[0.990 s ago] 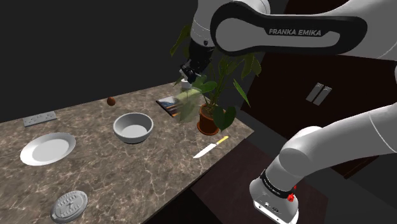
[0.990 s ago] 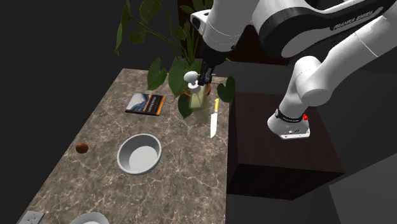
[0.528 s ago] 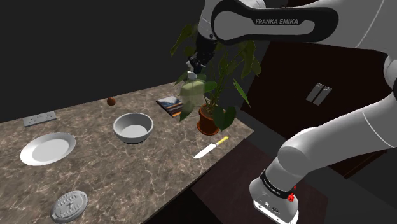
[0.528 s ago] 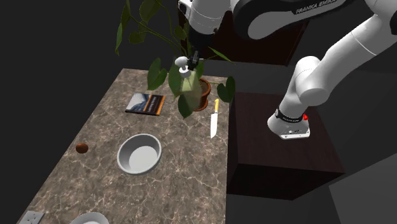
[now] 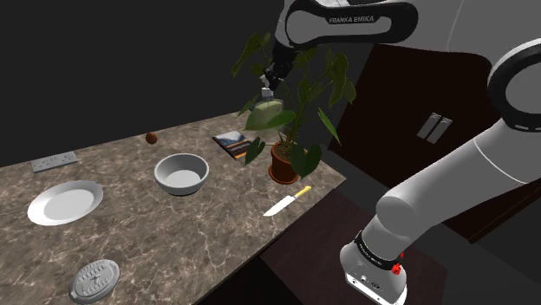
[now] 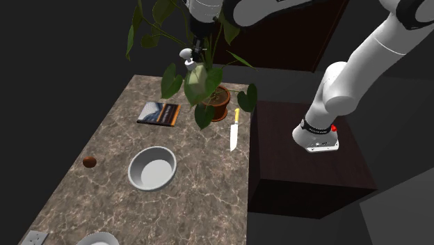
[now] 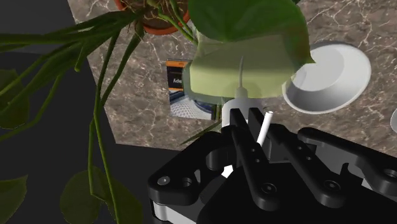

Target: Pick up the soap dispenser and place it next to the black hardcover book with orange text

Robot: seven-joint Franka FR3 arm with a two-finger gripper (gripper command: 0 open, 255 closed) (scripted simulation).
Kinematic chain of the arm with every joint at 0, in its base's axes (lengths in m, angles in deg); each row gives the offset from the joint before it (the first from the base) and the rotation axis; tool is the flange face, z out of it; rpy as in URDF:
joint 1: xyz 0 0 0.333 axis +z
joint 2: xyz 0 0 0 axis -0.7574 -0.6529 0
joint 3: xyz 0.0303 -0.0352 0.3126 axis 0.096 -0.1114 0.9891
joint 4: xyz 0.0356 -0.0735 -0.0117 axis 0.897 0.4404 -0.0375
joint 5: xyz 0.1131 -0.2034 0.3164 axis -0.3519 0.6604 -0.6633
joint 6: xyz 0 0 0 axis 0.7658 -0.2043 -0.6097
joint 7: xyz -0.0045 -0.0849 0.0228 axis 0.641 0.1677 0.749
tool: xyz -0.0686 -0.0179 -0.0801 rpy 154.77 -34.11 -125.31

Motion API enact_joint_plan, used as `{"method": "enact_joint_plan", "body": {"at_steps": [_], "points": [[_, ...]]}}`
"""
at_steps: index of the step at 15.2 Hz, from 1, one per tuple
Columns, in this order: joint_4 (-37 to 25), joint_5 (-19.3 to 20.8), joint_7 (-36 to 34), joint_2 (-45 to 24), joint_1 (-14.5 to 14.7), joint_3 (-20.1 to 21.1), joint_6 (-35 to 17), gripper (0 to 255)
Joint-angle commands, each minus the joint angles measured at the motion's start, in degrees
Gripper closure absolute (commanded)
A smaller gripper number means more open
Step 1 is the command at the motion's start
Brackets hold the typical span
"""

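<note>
Two fingers (image 7: 240, 130) of your gripper (image 5: 270, 80) pinch narrow on the pump neck, so the pale green soap dispenser (image 5: 267, 111) hangs high among the plant (image 5: 283, 166) leaves, clear of the counter (image 5: 173, 234), base free to land upright beside the book (image 5: 232, 143).

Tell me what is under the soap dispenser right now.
Seen along the gripper, the soap dispenser hangs above the counter with the book beneath it. Part of the book's cover shows; the rest is hidden by the bottle.

Marble counter (image 5: 165, 238), bowl (image 5: 181, 172), plate (image 5: 64, 202), book (image 5: 231, 143), knife (image 5: 287, 201)
</note>
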Motion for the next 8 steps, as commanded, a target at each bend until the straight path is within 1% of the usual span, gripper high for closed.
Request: {"method": "enact_joint_plan", "body": {"at_steps": [1, 8], "points": [[-2.52, 0.45, 2.20, -2.60, -1.05, -1.35, -0.29, 255], [-13.32, 1.44, 8.55, -12.87, -4.09, -4.89, -0.29, 255]]}}
